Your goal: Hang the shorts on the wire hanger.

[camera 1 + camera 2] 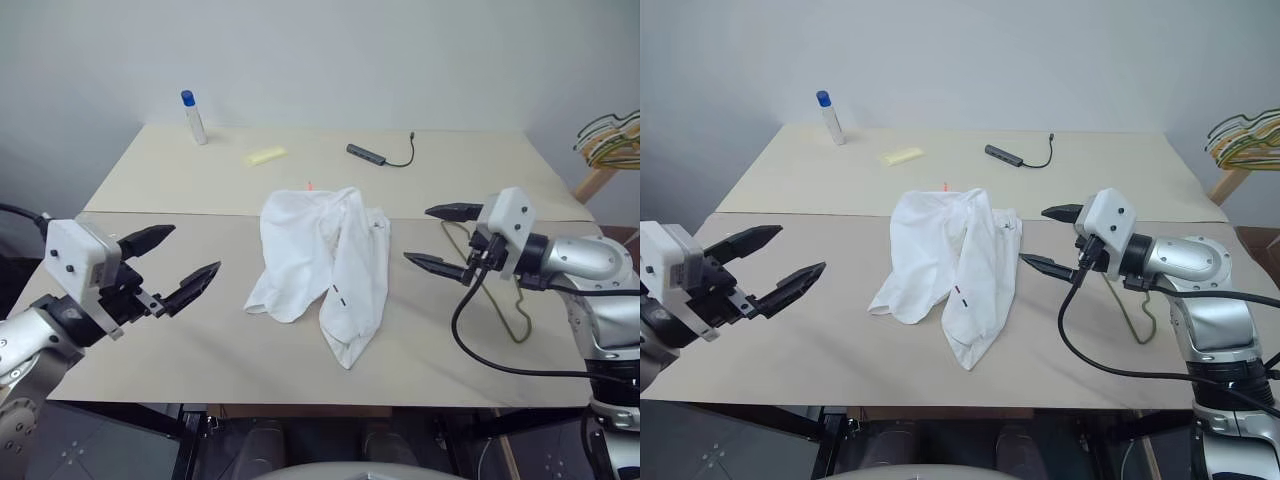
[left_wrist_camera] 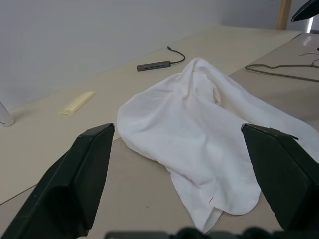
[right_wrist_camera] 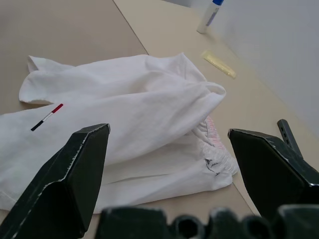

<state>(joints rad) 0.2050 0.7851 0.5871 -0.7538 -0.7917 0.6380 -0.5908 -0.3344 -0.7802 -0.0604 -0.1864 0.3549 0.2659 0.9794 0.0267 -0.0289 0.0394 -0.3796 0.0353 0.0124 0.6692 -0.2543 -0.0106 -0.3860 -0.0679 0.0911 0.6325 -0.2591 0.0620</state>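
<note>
The white shorts (image 1: 322, 262) lie crumpled in the middle of the beige table (image 1: 180, 330), with a small black mark on one leg and a tiny red-orange tag at the far edge. The wire hanger (image 1: 516, 312) lies flat on the table at the right, partly hidden behind my right arm; it also appears beyond the shorts (image 2: 199, 129) as a thin wire hanger (image 2: 284, 74). My left gripper (image 1: 192, 250) hovers open to the left of the shorts, holding nothing. My right gripper (image 1: 420, 235) hovers open just right of the shorts (image 3: 129, 119), above the hanger, also empty.
At the back of the table stand a small bottle with a blue cap (image 1: 194, 117), a pale yellow strip (image 1: 266, 155) and a grey adapter on a black cable (image 1: 368, 153). A bunch of yellow-green and dark hangers (image 1: 610, 140) hangs on a wooden stand beyond the table's right side.
</note>
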